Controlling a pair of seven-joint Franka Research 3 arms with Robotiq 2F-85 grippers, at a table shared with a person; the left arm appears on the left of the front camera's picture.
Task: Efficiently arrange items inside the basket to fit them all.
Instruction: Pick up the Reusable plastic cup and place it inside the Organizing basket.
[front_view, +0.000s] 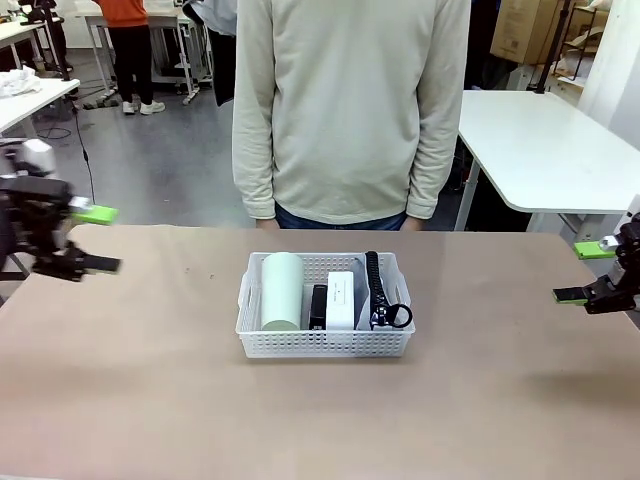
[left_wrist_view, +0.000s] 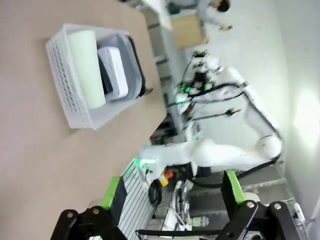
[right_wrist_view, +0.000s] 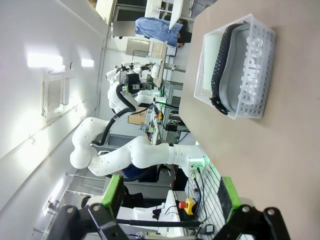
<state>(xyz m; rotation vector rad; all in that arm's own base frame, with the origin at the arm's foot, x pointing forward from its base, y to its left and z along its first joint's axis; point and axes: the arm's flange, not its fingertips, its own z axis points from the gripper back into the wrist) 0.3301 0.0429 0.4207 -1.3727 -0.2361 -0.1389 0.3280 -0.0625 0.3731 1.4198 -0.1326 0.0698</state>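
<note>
The shallow white perforated plastic basket (front_view: 325, 343) sits mid-tabletop (front_view: 150, 400). Inside, left to right: the pale green cup (front_view: 282, 291) (on its side), the small black slab (front_view: 318, 306), the white rectangular box (front_view: 341, 301), then the grey "CAMPUS" pouch with black zipper (front_view: 376, 290) against the right wall.

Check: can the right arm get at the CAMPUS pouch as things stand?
Probably yes. The pouch stands on edge at the basket's right end, zipper up, nearest the open right gripper; bare table between.
</note>
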